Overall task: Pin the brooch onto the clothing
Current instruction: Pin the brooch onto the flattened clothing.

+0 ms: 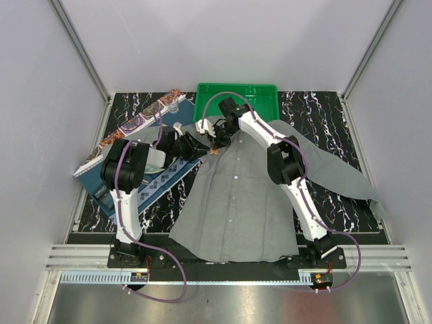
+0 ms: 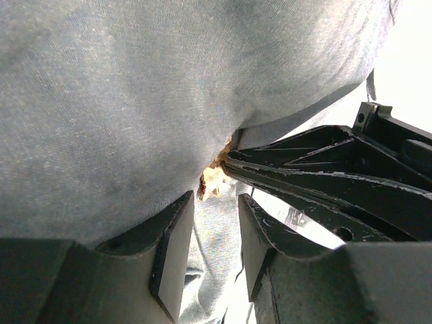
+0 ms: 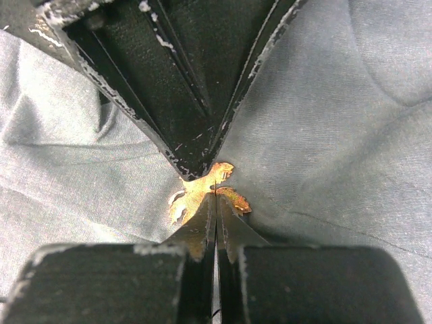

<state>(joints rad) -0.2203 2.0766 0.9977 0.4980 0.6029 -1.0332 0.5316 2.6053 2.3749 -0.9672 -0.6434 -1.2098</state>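
Right at my fingertips: my right gripper (image 3: 216, 206) is pinched fully shut, its tips closed on the edge of the small orange-gold, flower-like metal brooch (image 3: 202, 192). The brooch sits against the large plain grey button-up shirt (image 1: 236, 202), up near the collar beside the button row.

Facing it, my left gripper (image 2: 214, 219) comes in from the opposite side, jaws a narrow gap apart. Grey cloth drapes over one of its fingers, only shirt fabric shows through the gap, and the brooch glints just beyond the tips, touching the points of the right fingers.

Wider out, the shirt lies spread front-up on the black, white-veined marble-look table (image 1: 317, 111), one sleeve thrown out on my right. On my left, just beside the shirt's edge, lies a dark blue patterned rectangular placemat (image 1: 158, 181). Farthest off, behind the collar, a bright green plastic tray (image 1: 236, 88) sits by the back wall.
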